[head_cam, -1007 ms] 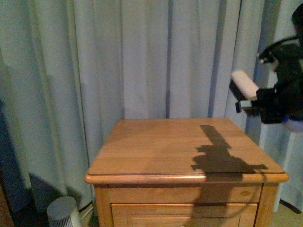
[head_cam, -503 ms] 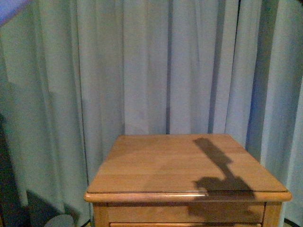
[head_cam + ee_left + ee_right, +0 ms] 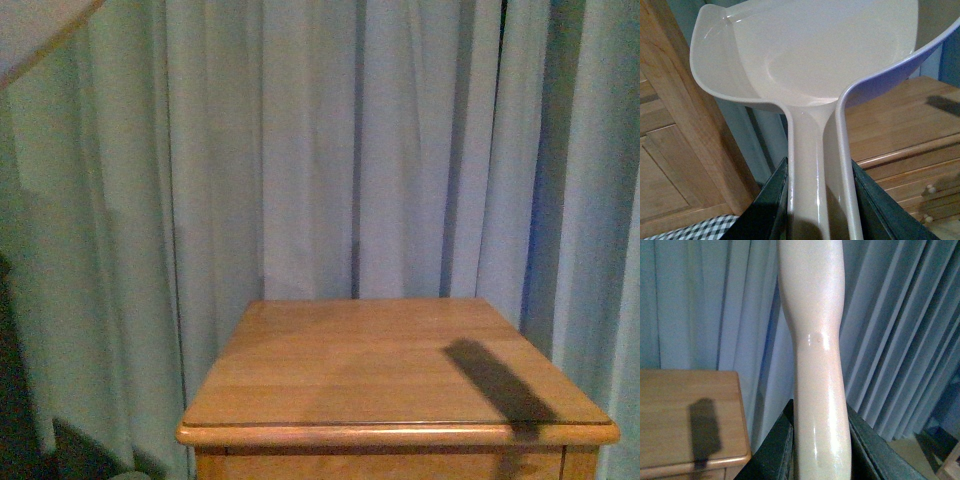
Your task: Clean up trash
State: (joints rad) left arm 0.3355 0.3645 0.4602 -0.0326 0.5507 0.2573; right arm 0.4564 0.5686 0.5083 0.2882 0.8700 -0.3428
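Trash, the crumpled white wad, shows in no view, so where it lies cannot be told; the step in hand looks like a search for it with both tools carried.

Front view: the wooden table (image 3: 380, 360) stands before a pale curtain (image 3: 300, 150). Its top bears only a slanting shadow (image 3: 500, 380) near the right edge. A pale curved edge, probably the dustpan (image 3: 30, 30), cuts the upper left corner. Neither arm shows.

Left wrist view: the left fingers (image 3: 767, 210) are clenched on the dustpan's neck, with the empty scoop raised ahead of them. A wooden cabinet (image 3: 670, 125) stands close on one side, a checked cloth (image 3: 690, 232) lies low beside it, and the table's drawer front shows beyond.

Right wrist view: the right fingers (image 3: 772, 450) grasp a glossy pale handle (image 3: 815, 340), likely a brush's. The table corner and curtain lie behind it.

Next, I judge, the robot must find the wad, probably lower down, then bring pan and brush to it. The cabinet and table edge crowd the left arm.
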